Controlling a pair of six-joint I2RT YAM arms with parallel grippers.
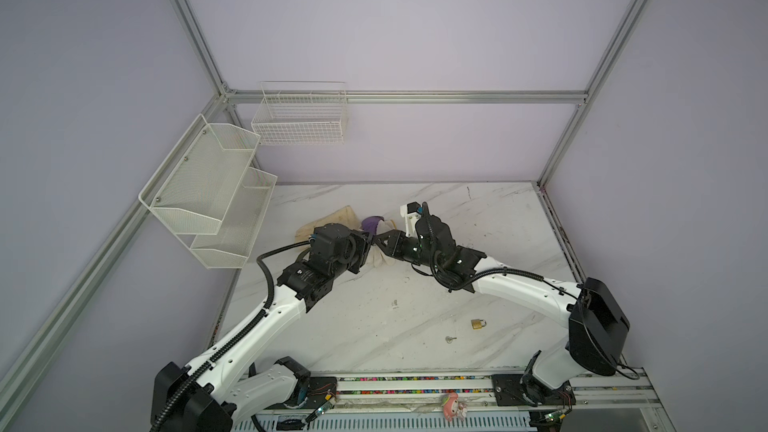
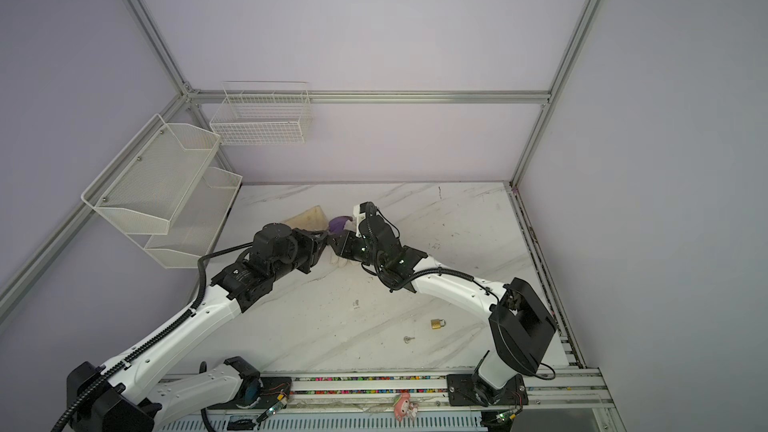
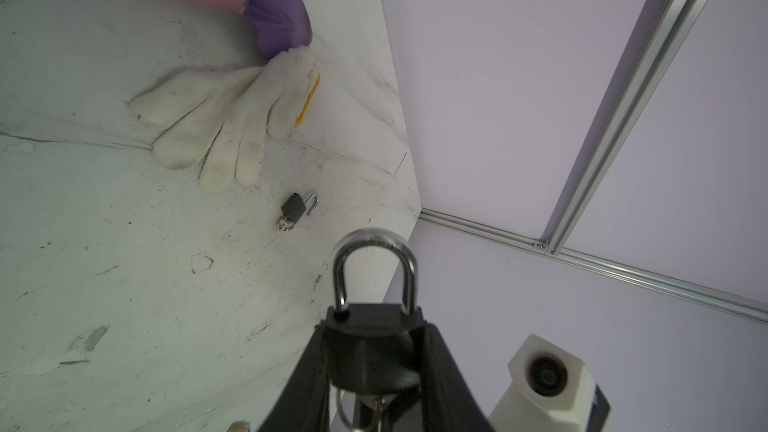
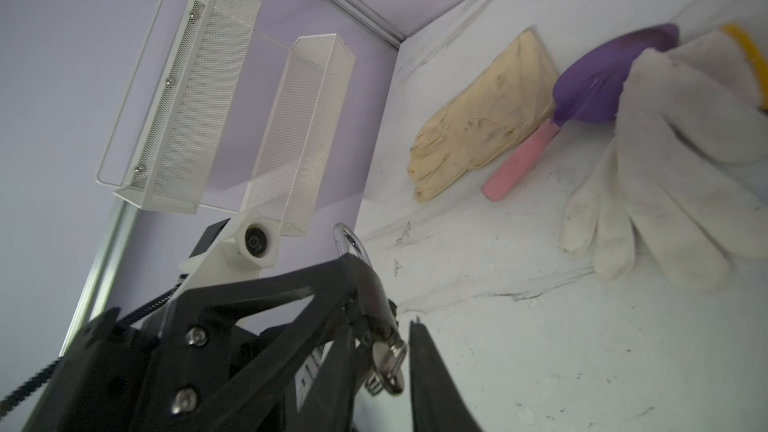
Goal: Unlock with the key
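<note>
The left gripper (image 3: 376, 326) pinches a black padlock (image 3: 370, 342) by its body, raised near the white glove (image 3: 232, 118). A key (image 4: 388, 361) sits in the padlock's underside. The right gripper (image 1: 379, 241) is slightly spread, one finger (image 4: 424, 367) just off the key. In front of the glove, the table (image 1: 415, 305) lies open.

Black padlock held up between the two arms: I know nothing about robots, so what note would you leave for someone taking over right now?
Left gripper: shut on the black padlock with the silver shackle, held up in the air.
Right gripper: looks open; its one visible finger stands clear of the small silver key.
Key: sits in the padlock's underside, ring dangling.
Done: padlock picked up, key inserted.
Left: I cannot tell whether the shackle has sprung. Check it; if not, grip the key again and turn.
</note>
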